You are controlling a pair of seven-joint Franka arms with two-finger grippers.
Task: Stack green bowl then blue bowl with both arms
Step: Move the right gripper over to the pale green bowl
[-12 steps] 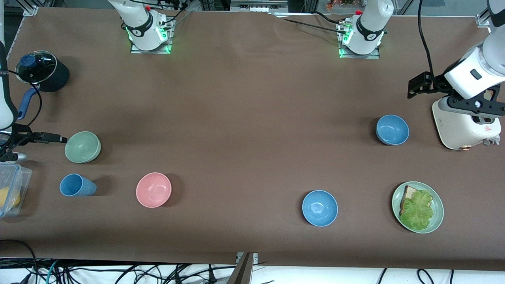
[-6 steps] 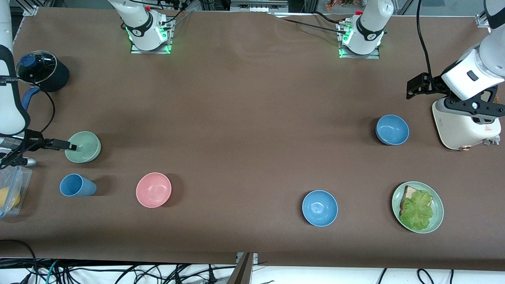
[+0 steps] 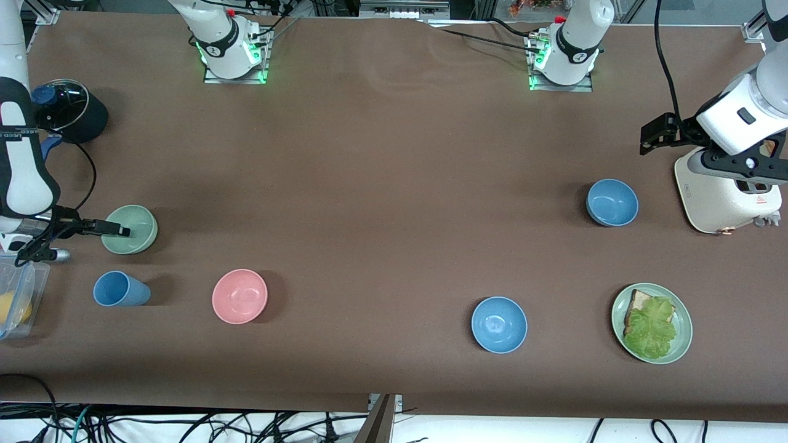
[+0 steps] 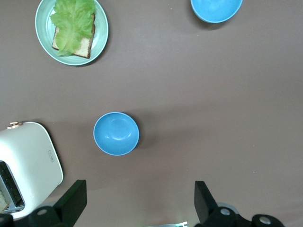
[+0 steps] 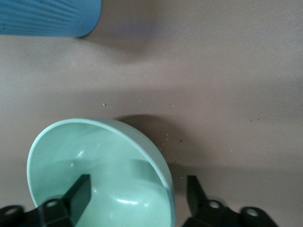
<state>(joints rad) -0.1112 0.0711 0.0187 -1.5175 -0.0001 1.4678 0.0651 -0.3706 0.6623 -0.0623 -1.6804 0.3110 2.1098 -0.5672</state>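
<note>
Blue cup (image 3: pixel 120 289) and pink bowl (image 3: pixel 239 296) near green bowl (image 3: pixel 130 229).

My right arm (image 3: pixel 21 166) came down the left edge of the front view, forearm upright, wrist bent toward the frame's centre. My right gripper (image 3: pixel 117 232) sat low at the left-middle of that view, its jaws spread wide, one finger (image 5: pixel 75 194) on each side of a bowl's wall without touching it. My left arm (image 3: pixel 748 104) entered at the upper right corner, and my left gripper (image 4: pixel 137 203) hung high there with its fingers (image 4: pixel 71 201) parted wide, holding nothing.
</note>
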